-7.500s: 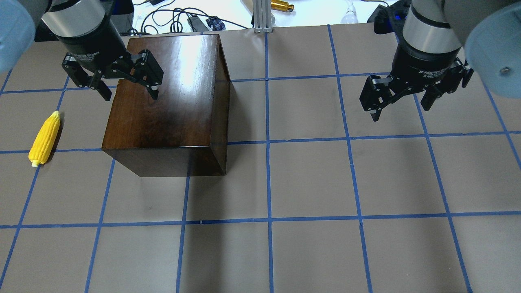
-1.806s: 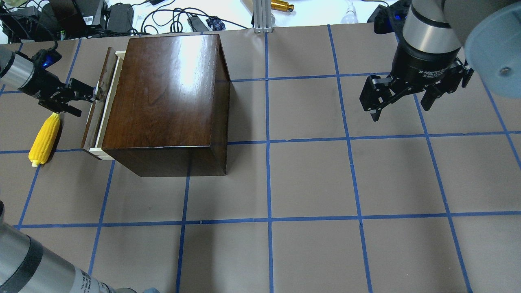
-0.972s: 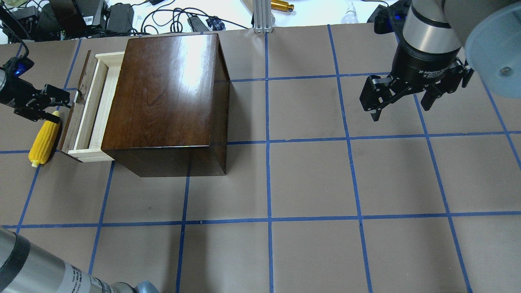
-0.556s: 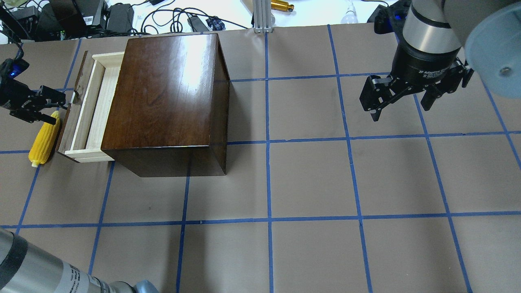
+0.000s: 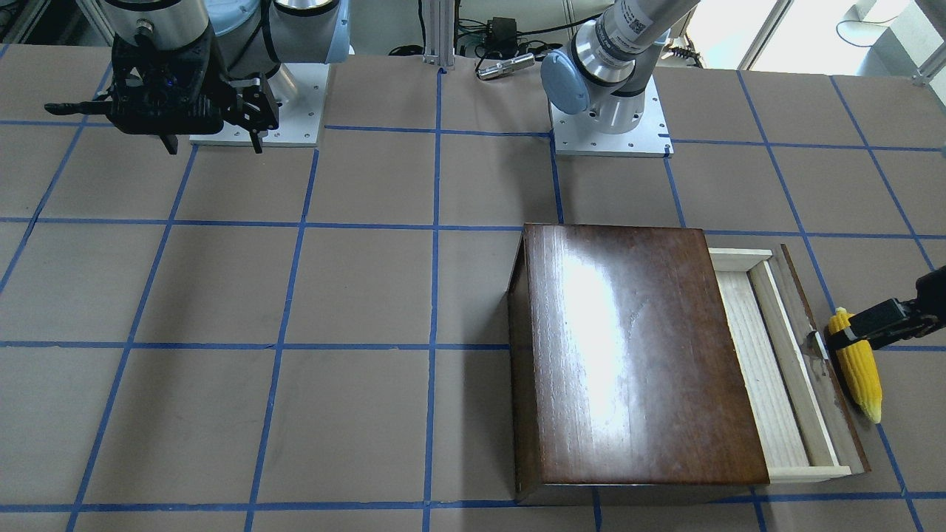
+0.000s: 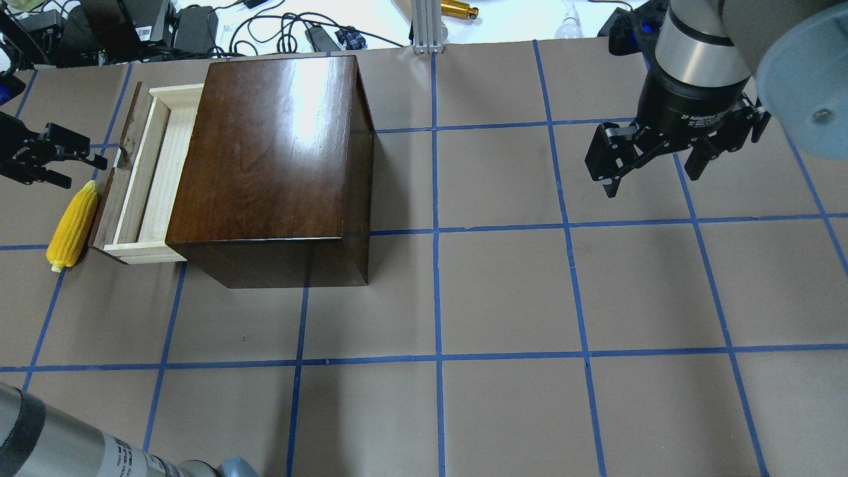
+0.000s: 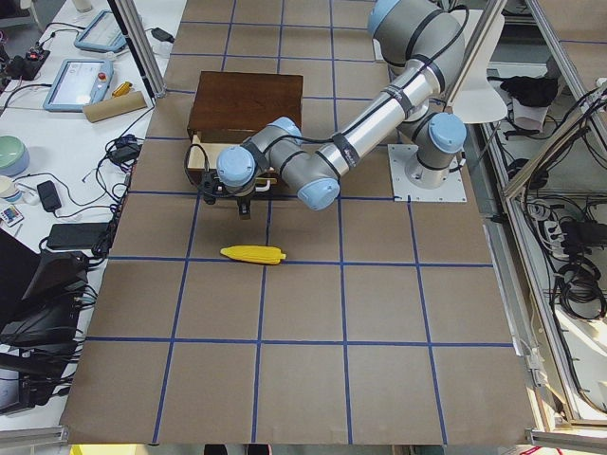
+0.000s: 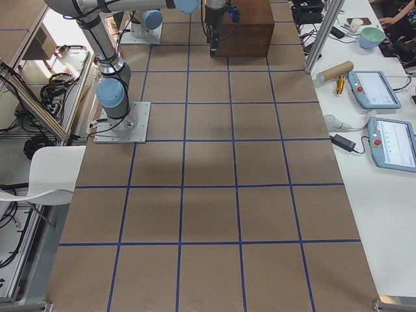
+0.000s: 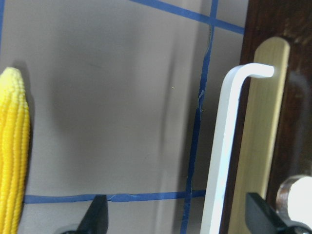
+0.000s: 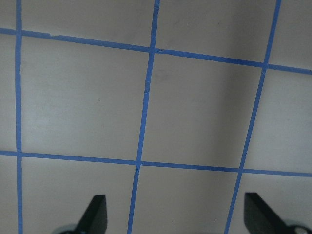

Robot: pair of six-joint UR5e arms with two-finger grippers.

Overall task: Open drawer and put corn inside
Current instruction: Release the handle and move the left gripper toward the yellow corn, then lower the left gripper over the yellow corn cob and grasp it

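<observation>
The glossy dark-brown box (image 6: 271, 152) stands at the back left. Its drawer (image 6: 156, 172) is pulled out to the left and its pale tray is empty; it also shows in the front view (image 5: 768, 369). The yellow corn (image 6: 71, 225) lies on the table just beside the drawer's dark front panel, and shows in the front view (image 5: 857, 369) and left wrist view (image 9: 12, 161). My left gripper (image 6: 85, 169) is open, a little left of the bar handle (image 6: 121, 159) and above the corn's tip, holding nothing. My right gripper (image 6: 652, 182) is open and empty, hanging at the back right.
Blue tape lines grid the brown table top (image 6: 503, 298). Cables and devices (image 6: 159, 26) lie beyond the table's far edge. The left arm's forearm (image 6: 66, 450) crosses the near left corner. The right wrist view shows only bare table (image 10: 156, 107).
The drawer has come out of the box to the left. My left gripper has let go of the handle, opened and drawn back to the left. The right arm has not moved.
</observation>
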